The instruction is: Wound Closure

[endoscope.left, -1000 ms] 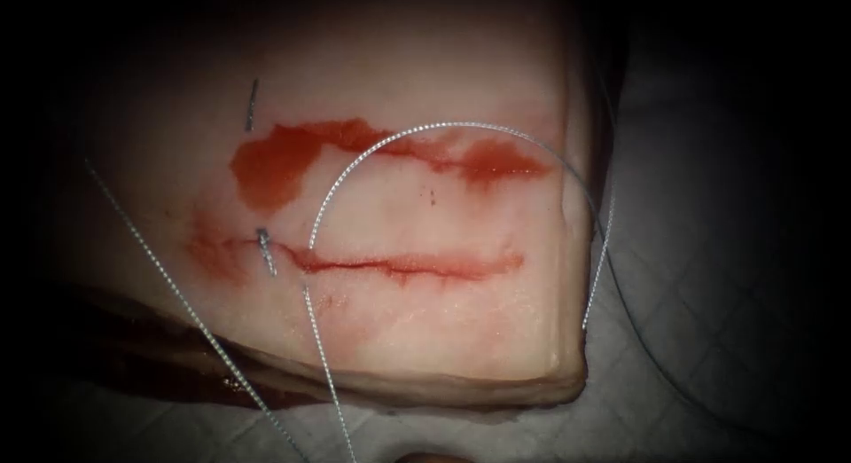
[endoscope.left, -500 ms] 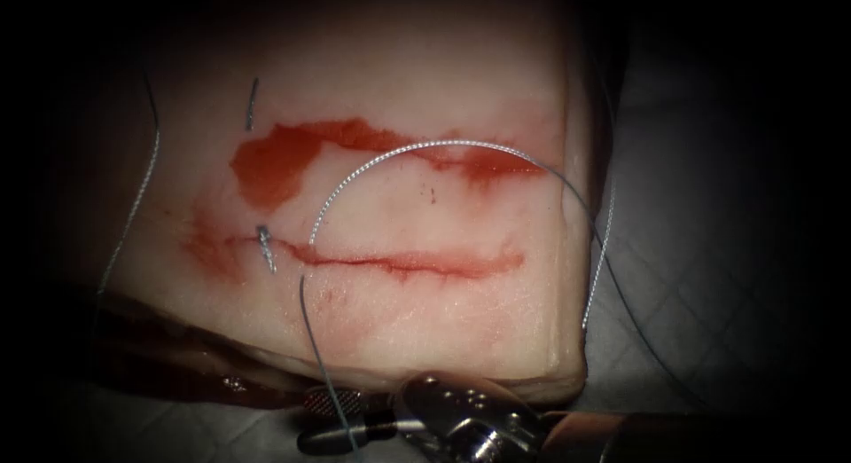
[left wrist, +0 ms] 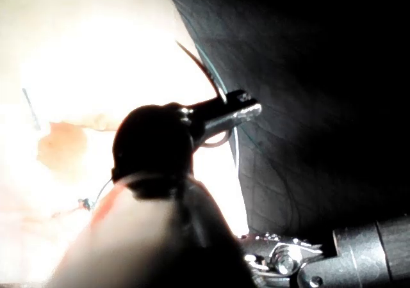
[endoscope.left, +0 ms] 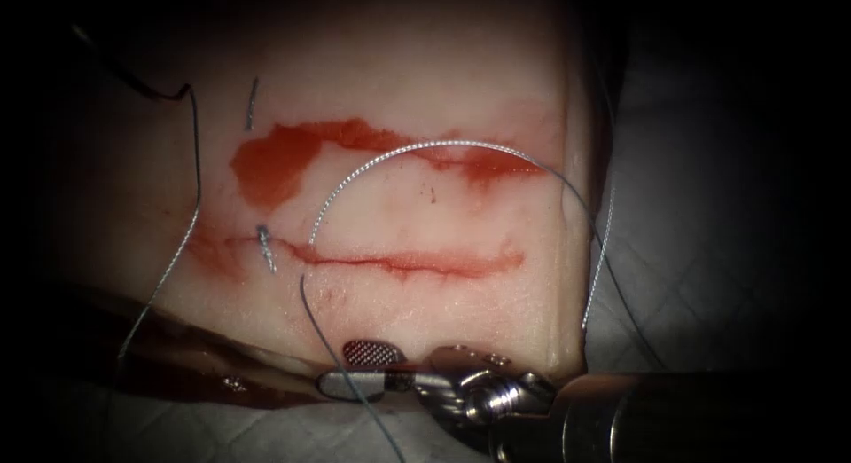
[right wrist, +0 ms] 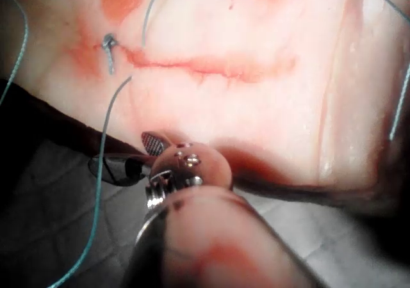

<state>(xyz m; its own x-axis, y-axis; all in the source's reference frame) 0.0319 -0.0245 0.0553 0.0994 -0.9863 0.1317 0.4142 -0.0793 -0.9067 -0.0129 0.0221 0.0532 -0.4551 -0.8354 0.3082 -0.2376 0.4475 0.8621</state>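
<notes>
Right end effector (endoscope.left: 341, 367) of mine gapes, gripping nothing, at the grey braided thread (endoscope.left: 417, 146) by the pale pork tissue's (endoscope.left: 461, 312) near edge; my left end effector's (left wrist: 234, 112) grip I cannot tell; thin dark curved needle (endoscope.left: 142, 86) far left of the red cut (endoscope.left: 408, 266), outside tissue.

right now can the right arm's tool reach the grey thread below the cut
Probably yes: the right arm's tool has open, empty jaws right at the grey braided thread, nothing between.
</notes>
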